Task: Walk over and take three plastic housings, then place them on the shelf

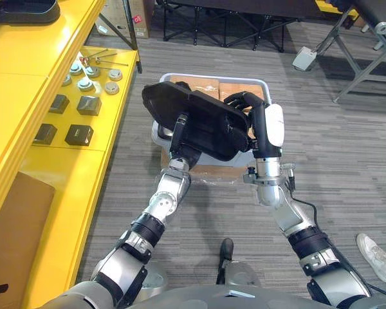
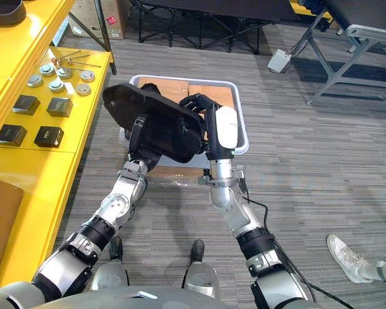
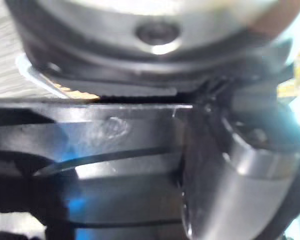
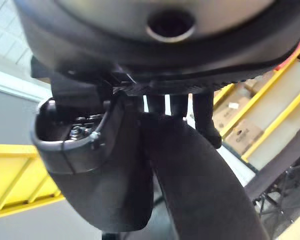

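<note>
Both hands hold one black plastic housing, a broad, shallow shell, tilted in the air over the near side of a pale bin that stands on a brown carton. The left hand grips the housing's near edge from below, with a finger hooked up over its top face. The right hand, its back under a white cover, clamps the housing's right end, and its dark fingers curl over the far rim. In the right wrist view those fingers press against the housing's dark curved wall. Brown cardboard boxes lie inside the bin, showing past the housing along the bin's far side. On the robot's left runs a yellow shelf. Small black boxes sit on its lower level, and round metal parts are grouped near that level's far corner. A dark tray-like piece rests on the upper level at its far end. A brown carton stands on the lower level's near end. A person's white shoe rests on the carpet on the right.
</note>
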Controlling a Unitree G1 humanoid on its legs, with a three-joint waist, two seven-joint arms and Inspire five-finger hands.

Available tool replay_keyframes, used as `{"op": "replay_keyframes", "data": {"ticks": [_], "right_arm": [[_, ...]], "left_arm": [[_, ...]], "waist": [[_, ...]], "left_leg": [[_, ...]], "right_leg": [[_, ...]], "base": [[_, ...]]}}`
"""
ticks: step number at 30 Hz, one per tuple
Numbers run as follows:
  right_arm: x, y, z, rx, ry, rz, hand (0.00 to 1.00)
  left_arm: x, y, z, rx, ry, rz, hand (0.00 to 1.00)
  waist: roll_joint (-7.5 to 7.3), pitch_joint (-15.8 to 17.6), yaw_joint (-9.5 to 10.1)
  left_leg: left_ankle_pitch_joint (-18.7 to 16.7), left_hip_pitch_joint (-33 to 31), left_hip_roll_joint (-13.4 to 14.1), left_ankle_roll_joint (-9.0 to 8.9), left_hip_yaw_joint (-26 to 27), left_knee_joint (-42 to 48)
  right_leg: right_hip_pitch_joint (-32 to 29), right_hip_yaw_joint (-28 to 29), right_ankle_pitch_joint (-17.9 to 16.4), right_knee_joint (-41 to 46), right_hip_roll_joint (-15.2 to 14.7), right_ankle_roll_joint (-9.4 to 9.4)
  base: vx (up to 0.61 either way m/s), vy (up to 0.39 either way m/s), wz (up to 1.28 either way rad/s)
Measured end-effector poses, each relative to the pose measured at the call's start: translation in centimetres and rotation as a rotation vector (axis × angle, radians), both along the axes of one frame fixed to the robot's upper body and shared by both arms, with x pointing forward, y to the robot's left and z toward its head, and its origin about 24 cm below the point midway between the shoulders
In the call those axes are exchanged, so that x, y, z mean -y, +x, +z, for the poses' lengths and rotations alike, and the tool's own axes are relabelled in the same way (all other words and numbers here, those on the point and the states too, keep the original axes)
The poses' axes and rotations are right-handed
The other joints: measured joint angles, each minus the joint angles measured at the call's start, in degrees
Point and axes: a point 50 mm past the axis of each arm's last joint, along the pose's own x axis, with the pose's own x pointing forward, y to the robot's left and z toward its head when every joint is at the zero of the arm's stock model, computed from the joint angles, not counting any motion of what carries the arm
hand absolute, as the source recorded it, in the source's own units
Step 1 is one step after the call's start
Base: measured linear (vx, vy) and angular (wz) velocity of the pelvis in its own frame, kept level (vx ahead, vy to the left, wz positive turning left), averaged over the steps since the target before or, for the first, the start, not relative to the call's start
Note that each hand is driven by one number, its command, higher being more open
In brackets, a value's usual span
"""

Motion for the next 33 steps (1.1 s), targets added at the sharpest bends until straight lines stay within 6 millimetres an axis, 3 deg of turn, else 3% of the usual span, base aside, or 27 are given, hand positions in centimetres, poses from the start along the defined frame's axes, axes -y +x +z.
{"op": "replay_keyframes", "data": {"ticks": [3, 8, 12, 15, 19, 25, 27, 30, 33], "right_arm": [[0.1, -0.7, -0.9, -0.039, 0.019, 0.006, 1.00], [0.2, -1.6, -0.6, -0.078, 0.082, 0.040, 1.00], [0.7, -2.3, -0.3, -0.095, 0.158, 0.054, 1.00], [1.7, -3.2, 0.0, -0.105, 0.263, 0.030, 1.00], [3.5, -4.4, 0.2, -0.154, 0.441, 0.051, 1.00], [3.6, -6.2, -1.8, -0.276, 0.596, 0.084, 1.00], [4.2, -7.1, -2.1, -0.294, 0.731, 0.084, 1.00], [5.5, -8.4, -3.0, -0.310, 0.860, 0.042, 1.00], [5.9, -9.5, -4.1, -0.360, 0.884, 0.001, 1.00]], "left_arm": [[-1.2, -0.3, 1.1, 0.085, 0.148, 0.052, 0.00], [-2.7, -1.3, 3.4, 0.251, 0.336, 0.123, 0.00], [-3.1, -2.1, 6.0, 0.426, 0.528, 0.169, 0.00], [-3.6, -3.2, 6.5, 0.466, 0.646, 0.215, 0.00], [-4.9, -4.2, 5.3, 0.408, 0.876, 0.308, 0.00], [-6.7, -5.8, 4.0, 0.331, 1.185, 0.436, 0.00], [-8.9, -6.7, 3.3, 0.236, 1.326, 0.568, 0.00], [-12.1, -7.9, 2.5, 0.062, 1.389, 0.759, 0.00], [-14.2, -8.7, 2.6, -0.024, 1.404, 0.887, 0.00]], "waist": [[-0.05, -0.7, -0.08], [0.23, -2.9, -0.05], [1.69, -4.4, 0.08], [3.18, -5.4, -0.19], [4.95, -6.4, -0.75], [5.06, -6.7, -1.55], [5.37, -6.9, -1.81], [5.49, -7.4, -1.79], [5.42, -7.9, -1.63]], "left_leg": [[-0.3, 0.3, 0.0, 0.12, 0.1, 0.0], [-0.4, 0.3, 0.0, 0.02, 0.3, 0.2], [-0.5, 0.3, 0.0, -0.08, 0.4, 0.2], [-0.7, 0.4, 0.0, -0.32, 0.5, 0.1], [-1.1, 0.4, 0.1, -0.75, 0.8, 0.1], [-1.3, 0.4, 0.2, -0.86, 1.1, 0.2], [-1.4, 0.4, 0.2, -0.72, 1.2, 0.2], [-1.4, 0.5, 0.2, -0.62, 1.4, 0.2], [-1.6, 0.5, 0.2, -0.60, 1.6, 0.2]], "right_leg": [[0.2, 0.0, -0.2, 0.0, 0.0, -0.03], [0.1, 0.0, -0.2, -0.1, 0.0, -0.10], [0.0, 0.0, -0.8, -0.1, 0.0, -0.34], [-0.1, -0.1, -1.0, -0.1, 0.0, -0.34], [-0.6, -0.1, -1.1, -0.1, 0.1, -0.38], [-0.9, -0.1, -1.2, -0.1, 0.1, -0.48], [-1.0, 0.1, -1.2, -0.1, 0.1, -0.52], [-1.1, 0.1, -1.3, -0.1, 0.1, -0.64], [-1.0, 0.1, -1.4, -0.1, 0.0, -0.73]], "base": [[0.00, 0.000, 0.00], [0.00, -0.001, -0.01], [0.00, 0.000, 0.00], [0.00, -0.004, -0.02], [0.00, -0.006, -0.02], [0.00, -0.005, -0.03], [0.01, -0.008, -0.05], [0.01, -0.003, -0.01], [0.00, 0.000, 0.00]]}}
